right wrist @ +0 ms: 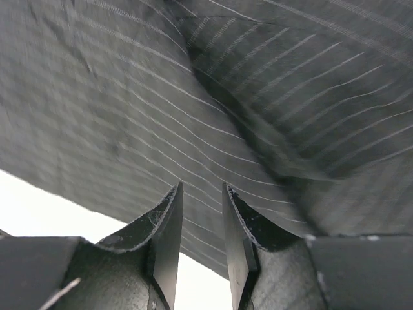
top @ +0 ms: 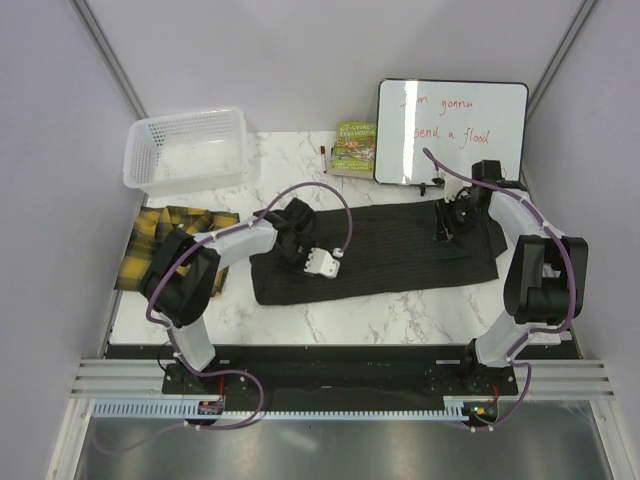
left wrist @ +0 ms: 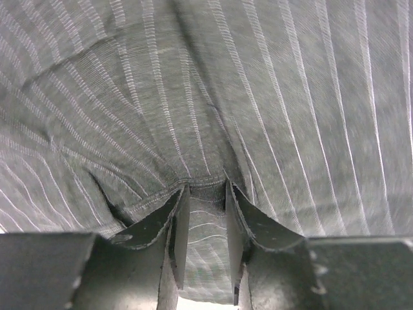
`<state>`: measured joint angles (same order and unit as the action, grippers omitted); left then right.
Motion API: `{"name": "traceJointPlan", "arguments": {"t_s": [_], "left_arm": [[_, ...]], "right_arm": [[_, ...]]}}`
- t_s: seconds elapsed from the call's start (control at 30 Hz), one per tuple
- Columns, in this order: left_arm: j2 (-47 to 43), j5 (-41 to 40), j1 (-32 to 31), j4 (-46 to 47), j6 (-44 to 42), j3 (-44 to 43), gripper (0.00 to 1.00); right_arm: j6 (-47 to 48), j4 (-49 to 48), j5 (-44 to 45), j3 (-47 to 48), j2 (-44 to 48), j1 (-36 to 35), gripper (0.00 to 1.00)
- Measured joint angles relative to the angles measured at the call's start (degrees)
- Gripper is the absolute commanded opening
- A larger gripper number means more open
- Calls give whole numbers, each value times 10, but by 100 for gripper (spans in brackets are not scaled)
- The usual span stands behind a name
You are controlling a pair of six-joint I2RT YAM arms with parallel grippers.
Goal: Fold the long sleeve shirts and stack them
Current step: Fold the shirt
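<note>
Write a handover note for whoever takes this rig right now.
Left gripper: fingers part open over the dark pinstriped shirt, near its left end.
Right gripper: fingers part open above the same shirt, in from its right edge.
The yellow-and-black plaid shirt lies at the left edge of the marble table, partly under the left arm.
Done: pinstriped shirt laid out as a long band mid-table.
Left: finish folding it, fold the plaid one, stack both.
</note>
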<state>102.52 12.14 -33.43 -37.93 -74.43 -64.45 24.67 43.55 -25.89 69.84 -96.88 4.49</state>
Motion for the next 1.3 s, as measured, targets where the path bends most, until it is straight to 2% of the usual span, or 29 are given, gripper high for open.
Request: {"name": "traceJointPlan", "arguments": {"t_s": [0.17,0.3,0.37,0.43,0.53,0.63,0.77,0.93,1.13,1.3], "left_arm": [[-11,4,-142,0,101,9,33],[29,31,-274,-9,216,-47,33],[50,56,-318,-9,270,-80,34],[51,87,-332,-8,304,-87,36],[18,130,-315,-14,336,-78,36],[-44,154,-269,-22,350,-58,36],[-116,197,-165,-23,366,-38,36],[-157,233,-53,-14,398,13,36],[-184,240,-31,-20,422,70,36],[-219,243,-7,-23,443,93,37]], "right_arm": [[0,-5,42,-9,-2,0,38],[6,-4,70,-9,6,0,38],[10,-3,80,-10,14,0,38],[16,-2,87,-18,26,0,38],[24,0,93,-37,41,0,38],[25,-1,95,-52,40,0,37],[24,-16,108,-64,17,-14,37],[28,-48,149,-73,-38,-60,37],[35,-59,200,-73,-40,-110,37],[41,-76,237,-81,-34,-189,37]]}}
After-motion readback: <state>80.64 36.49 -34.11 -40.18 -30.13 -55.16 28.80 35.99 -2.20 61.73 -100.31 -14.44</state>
